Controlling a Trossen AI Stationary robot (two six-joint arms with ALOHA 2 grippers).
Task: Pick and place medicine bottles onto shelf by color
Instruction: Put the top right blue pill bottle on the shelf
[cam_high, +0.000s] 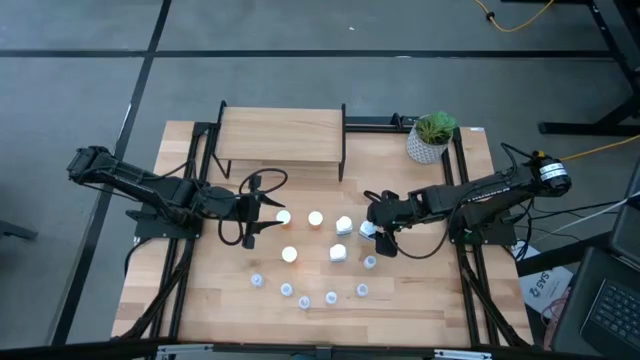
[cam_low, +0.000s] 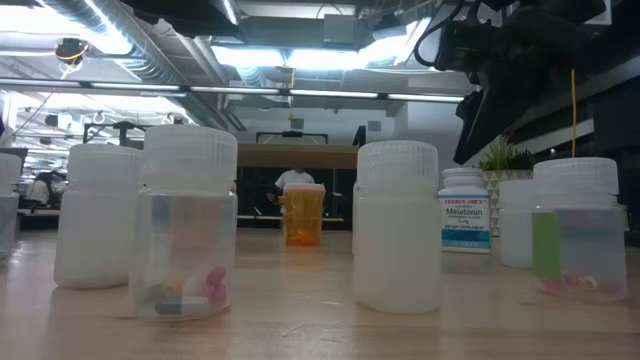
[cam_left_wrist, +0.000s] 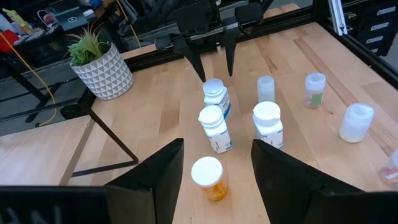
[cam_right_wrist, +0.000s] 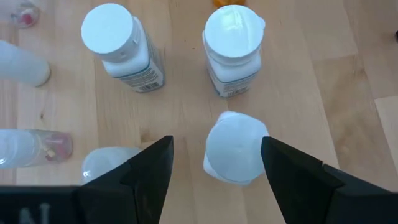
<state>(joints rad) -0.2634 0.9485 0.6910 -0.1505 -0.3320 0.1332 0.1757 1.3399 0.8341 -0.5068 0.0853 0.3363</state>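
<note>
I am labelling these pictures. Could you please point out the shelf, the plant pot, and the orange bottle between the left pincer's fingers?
shelf (cam_high: 281, 133), high view, middle of its wooden top.
plant pot (cam_left_wrist: 107, 70), left wrist view, patterned white side.
orange bottle (cam_left_wrist: 207, 171), left wrist view, white cap.

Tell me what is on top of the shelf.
In the high view, the shelf shows only its bare light wood top; no medicine bottles stand on it, they are all on the table in front. What lies under the shelf is covered by its top.
</note>
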